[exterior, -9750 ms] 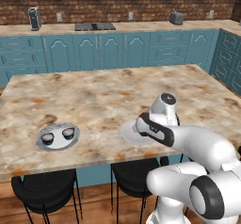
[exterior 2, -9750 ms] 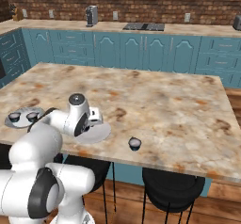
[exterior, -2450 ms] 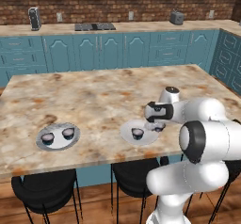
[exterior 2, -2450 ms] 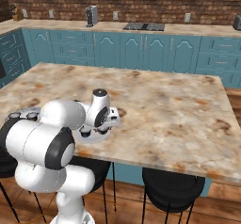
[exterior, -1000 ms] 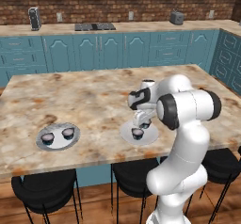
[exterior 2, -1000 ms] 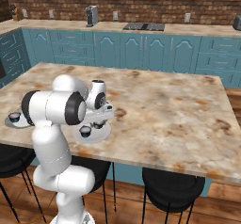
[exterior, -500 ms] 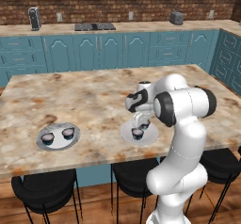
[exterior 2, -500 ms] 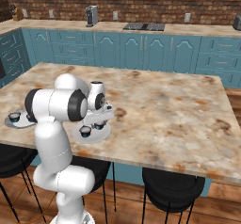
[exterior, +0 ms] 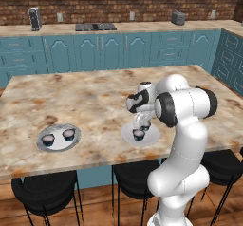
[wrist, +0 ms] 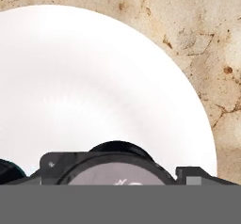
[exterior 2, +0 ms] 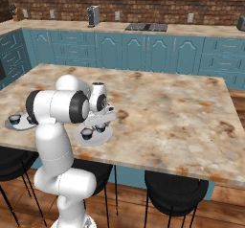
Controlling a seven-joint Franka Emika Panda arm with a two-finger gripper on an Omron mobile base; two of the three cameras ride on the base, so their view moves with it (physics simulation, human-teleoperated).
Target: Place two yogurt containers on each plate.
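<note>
Two grey-white plates lie near the island's front edge. The left plate (exterior: 58, 145) (exterior 2: 10, 125) carries two yogurt containers (exterior: 47, 139) (exterior: 69, 135). On the right plate (exterior: 152, 136) (exterior 2: 104, 137) (wrist: 94, 77) one container (exterior: 138, 135) (exterior 2: 87, 134) stands free. A second yogurt container (exterior: 145, 126) (exterior 2: 100, 128) (wrist: 120, 169) sits low over that plate, flanked by the dark fingers (wrist: 52, 164). My gripper (exterior: 144, 124) (exterior 2: 100, 125) (wrist: 120, 171) is shut on it and points down at the plate. The free container shows as a dark sliver (wrist: 7, 169) at the hand view's lower left.
The marble island top (exterior: 95, 97) spreads wide behind both plates, and its front edge runs just below them. Black stools (exterior: 45, 194) (exterior 2: 174, 186) stand under that edge. Blue cabinets and a back counter (exterior: 118, 28) with a toaster (exterior: 178, 17) line the far wall.
Over the last second the hand has stayed over the right plate, settling slightly lower with the container between its fingers. Both plates and the other containers have not moved.
</note>
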